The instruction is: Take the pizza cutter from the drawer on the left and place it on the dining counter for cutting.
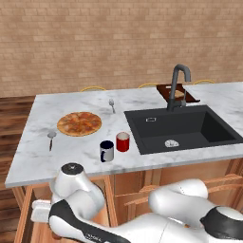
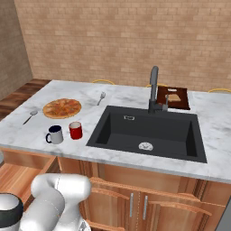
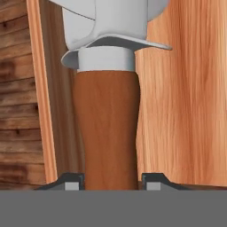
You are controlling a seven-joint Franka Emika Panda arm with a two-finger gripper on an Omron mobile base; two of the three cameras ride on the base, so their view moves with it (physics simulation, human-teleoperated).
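My fingers [image 3: 110, 181] pinch the brown handle of the pizza cutter [image 3: 106, 128], one on each side; it sits low in the open drawer [image 3: 186, 97]; the pizza [image 1: 79, 123] lies on the table [image 1: 42, 152].

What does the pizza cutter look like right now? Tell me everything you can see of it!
In the hand view the pizza cutter is very close. Its handle is smooth reddish-brown wood, running straight up between the gripper and its two dark fingertips, one on each side of the handle's lower end. Above the wood sits a pale grey collar, then a wider grey metal guard; the wheel itself is cut off at the top. Behind it is the pale wood inside of the drawer.
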